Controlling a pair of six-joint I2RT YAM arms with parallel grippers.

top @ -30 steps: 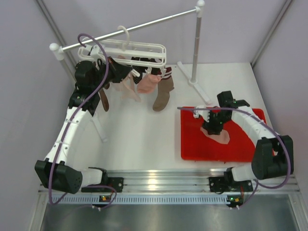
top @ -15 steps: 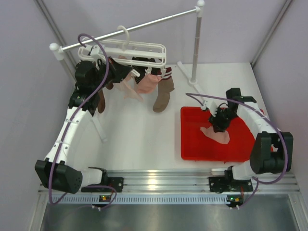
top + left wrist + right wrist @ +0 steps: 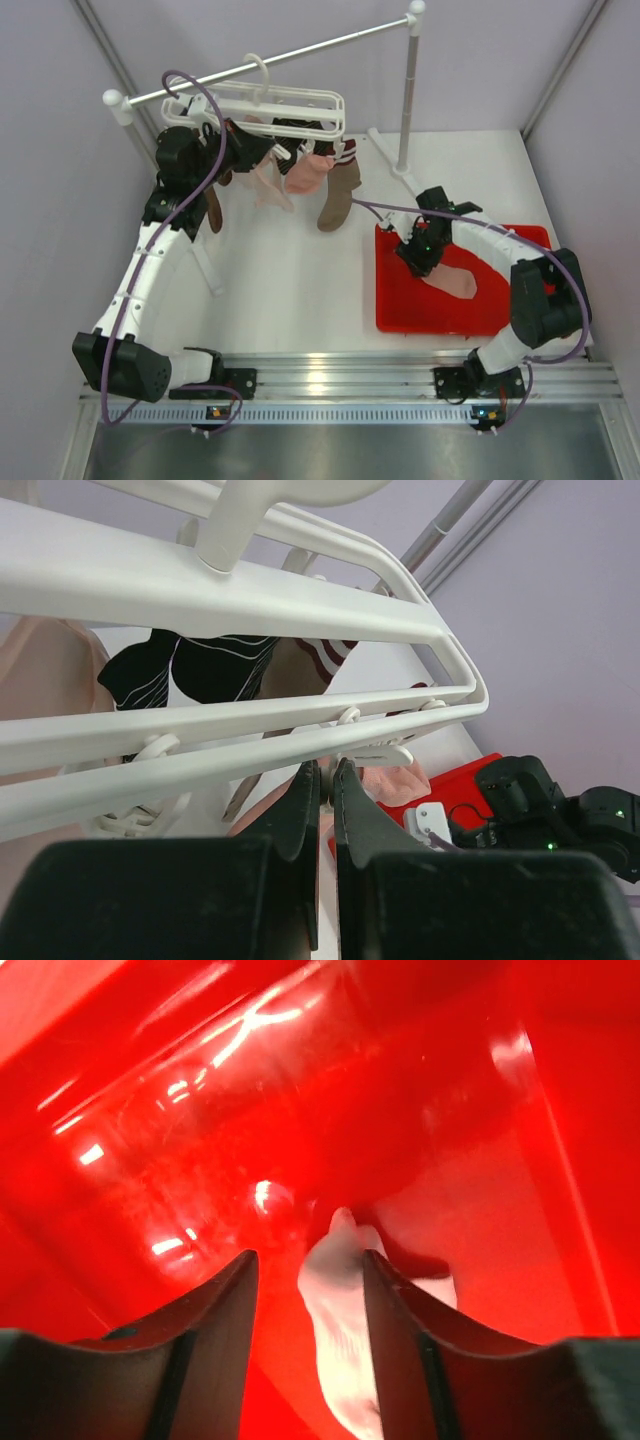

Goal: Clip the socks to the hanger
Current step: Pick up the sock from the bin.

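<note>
The white hanger hangs by its hook from a rail. A taupe-brown sock with a dark striped cuff and pale pink socks dangle from its clips. My left gripper is up under the rack. In the left wrist view it is pinched shut on a small white clip below the frame bars. Another pale pink sock lies in the red tray. My right gripper is low over that sock's left end. In the right wrist view it is open, with the sock between the fingers.
A long white rail on poles crosses the back. One pole's foot stands just behind the tray. A slanted leg stands beside the left arm. Purple cables loop from both wrists.
My right gripper has swung right and then back left across the tray, and it now sits at the pink sock's left end. The left arm has not moved.
</note>
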